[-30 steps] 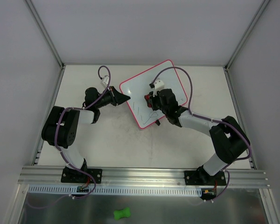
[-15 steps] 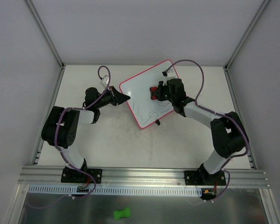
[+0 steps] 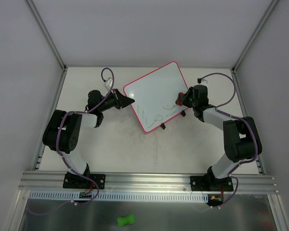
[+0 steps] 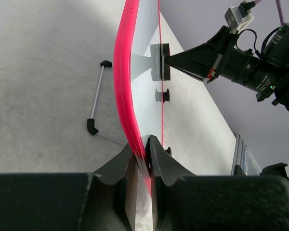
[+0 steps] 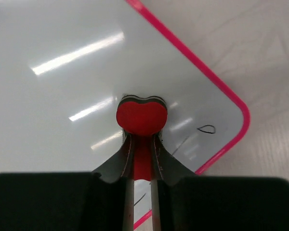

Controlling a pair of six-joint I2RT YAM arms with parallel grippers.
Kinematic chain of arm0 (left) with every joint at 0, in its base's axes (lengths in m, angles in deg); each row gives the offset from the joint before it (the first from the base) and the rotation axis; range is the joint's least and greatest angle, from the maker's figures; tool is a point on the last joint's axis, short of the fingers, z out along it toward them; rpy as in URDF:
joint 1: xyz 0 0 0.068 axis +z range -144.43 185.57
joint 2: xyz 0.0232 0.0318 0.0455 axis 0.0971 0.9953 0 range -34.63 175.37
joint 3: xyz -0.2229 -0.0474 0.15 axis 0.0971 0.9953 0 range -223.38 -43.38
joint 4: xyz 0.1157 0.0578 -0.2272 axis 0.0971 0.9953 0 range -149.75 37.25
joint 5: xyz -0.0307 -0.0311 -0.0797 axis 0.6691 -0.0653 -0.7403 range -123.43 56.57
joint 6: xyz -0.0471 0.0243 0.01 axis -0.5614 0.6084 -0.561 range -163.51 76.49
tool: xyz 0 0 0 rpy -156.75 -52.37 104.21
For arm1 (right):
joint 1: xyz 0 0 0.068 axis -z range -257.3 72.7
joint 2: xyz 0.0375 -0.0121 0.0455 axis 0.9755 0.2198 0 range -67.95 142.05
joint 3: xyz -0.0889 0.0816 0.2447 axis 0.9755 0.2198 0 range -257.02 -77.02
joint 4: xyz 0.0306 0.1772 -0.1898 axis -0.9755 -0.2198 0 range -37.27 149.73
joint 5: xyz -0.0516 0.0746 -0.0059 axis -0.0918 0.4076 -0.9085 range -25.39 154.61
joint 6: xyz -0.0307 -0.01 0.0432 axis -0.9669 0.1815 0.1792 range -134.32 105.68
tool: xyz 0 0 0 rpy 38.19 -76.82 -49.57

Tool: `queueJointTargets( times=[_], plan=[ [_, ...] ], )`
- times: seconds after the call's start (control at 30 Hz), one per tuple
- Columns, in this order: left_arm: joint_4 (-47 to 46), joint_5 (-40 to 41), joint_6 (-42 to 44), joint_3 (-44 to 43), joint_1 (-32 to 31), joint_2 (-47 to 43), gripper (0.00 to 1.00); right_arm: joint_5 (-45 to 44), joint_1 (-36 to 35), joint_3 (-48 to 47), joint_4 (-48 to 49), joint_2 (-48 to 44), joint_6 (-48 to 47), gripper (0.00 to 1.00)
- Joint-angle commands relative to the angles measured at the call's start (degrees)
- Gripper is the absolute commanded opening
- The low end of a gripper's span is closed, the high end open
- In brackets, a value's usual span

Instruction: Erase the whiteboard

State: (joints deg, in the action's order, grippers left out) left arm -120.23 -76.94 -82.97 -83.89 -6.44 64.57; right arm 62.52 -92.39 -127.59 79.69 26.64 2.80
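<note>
The whiteboard point(image 3: 154, 89), white with a pink-red frame, lies at an angle at the back middle of the table. Dark scribbles point(image 3: 156, 115) run along its near edge. My left gripper point(image 3: 128, 101) is shut on the board's left edge; in the left wrist view the jaws point(image 4: 147, 144) pinch the pink frame point(image 4: 122, 72). My right gripper point(image 3: 182, 100) is shut on a red eraser point(image 5: 141, 117) and presses it on the board point(image 5: 77, 53) near its right edge. A few scribbles point(image 5: 205, 129) lie beside the eraser, near the corner.
Two small black clips point(image 3: 163, 127) sit on the board's near edge. A thin wire leg with black tips point(image 4: 97, 94) shows under the board. A green bone-shaped thing point(image 3: 126, 220) lies below the front rail. Walls close the table's back and sides.
My right gripper has swept the eraser to the right, from the board's middle to its right edge. The left gripper and the board have stayed put.
</note>
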Motion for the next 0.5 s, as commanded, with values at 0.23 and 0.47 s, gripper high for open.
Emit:
queueJointTargets(
  times=[0.23, 0.47],
  plan=[
    [-1.8, -2.7, 6.1, -0.2, -0.6, -2.3, 0.0, -5.3, 6.3, 3.5, -10.3, 2.2, 11.0, 0.0],
    [-1.7, -2.7, 6.1, -0.2, -0.5, -2.3, 0.0, -7.6, 6.9, -0.8, -16.4, 3.4, 10.4, 0.0]
  ],
)
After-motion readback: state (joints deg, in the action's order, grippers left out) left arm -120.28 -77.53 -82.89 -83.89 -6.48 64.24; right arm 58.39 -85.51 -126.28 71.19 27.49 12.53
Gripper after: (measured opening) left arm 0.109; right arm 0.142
